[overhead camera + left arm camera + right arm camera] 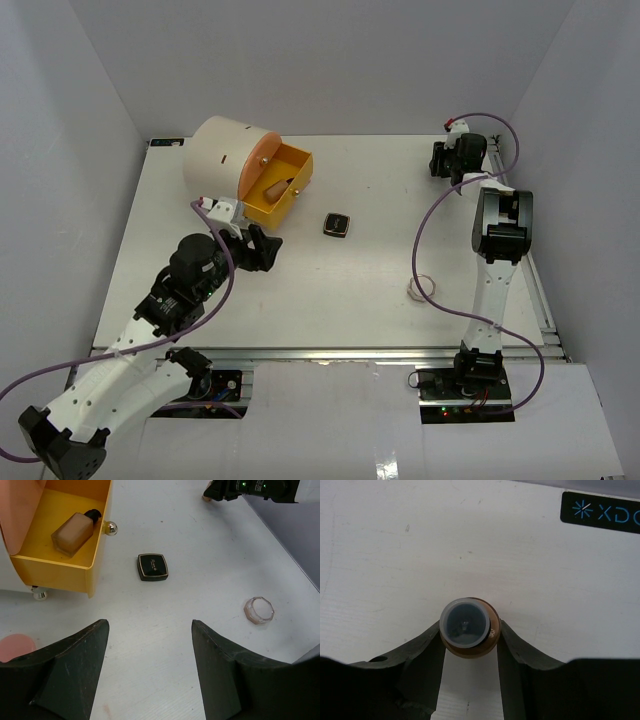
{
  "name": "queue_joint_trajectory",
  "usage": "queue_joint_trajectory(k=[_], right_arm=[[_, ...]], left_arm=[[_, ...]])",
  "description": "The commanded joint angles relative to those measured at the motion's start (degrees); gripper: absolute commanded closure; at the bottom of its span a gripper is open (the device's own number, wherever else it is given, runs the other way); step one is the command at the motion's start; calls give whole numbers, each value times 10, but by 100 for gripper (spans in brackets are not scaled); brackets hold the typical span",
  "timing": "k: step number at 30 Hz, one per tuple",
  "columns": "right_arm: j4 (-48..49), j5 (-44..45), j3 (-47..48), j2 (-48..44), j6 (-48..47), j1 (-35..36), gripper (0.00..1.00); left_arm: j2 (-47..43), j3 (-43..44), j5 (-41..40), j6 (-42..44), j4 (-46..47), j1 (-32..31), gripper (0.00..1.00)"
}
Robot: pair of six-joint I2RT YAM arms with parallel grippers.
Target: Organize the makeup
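Your right gripper (469, 632) is clamped on a tan bottle (466, 623).
Your left gripper (150, 627) gapes wide, empty, near the compact (152, 567).

Black label (600, 512) on tabletop (395, 555), up-right of tan bottle (470, 630): star mark, "XDO", cut by frame. Gold script on compact (152, 566) unreadable.

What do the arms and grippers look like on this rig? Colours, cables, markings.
Left arm and right arm: white links, black joint housings. Left gripper and right gripper: two dark, wedge-shaped fingers, lightly scuffed. A purple cable loops along each arm. No printed markings visible.
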Motion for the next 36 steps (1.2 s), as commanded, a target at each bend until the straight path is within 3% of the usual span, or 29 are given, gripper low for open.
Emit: queue_joint_trajectory(k=[1, 5, 9, 15, 24, 32, 36], right_arm=[[54, -45, -61, -86, -40, 7, 87], [39, -91, -141, -192, -169, 48, 92], [-55, -112, -173, -292, -329, 137, 92], [-180, -34, -139, -351, -517, 274, 92], [-201, 173, -22, -297, -703, 450, 92], [-200, 252, 68, -212, -795, 533, 87], [-200, 281, 97, -170, -831, 548, 73]], left_arm=[[-33, 11, 1, -14, -13, 2, 22], [-52, 10, 0, -18, -16, 2, 22], [-67, 9, 0, -20, -20, 2, 22], [-96, 10, 3, -27, -33, 2, 22], [-134, 15, -8, -30, -64, 2, 22], [-160, 14, -16, -33, -78, 2, 22], [-173, 13, -18, -34, -85, 2, 22]])
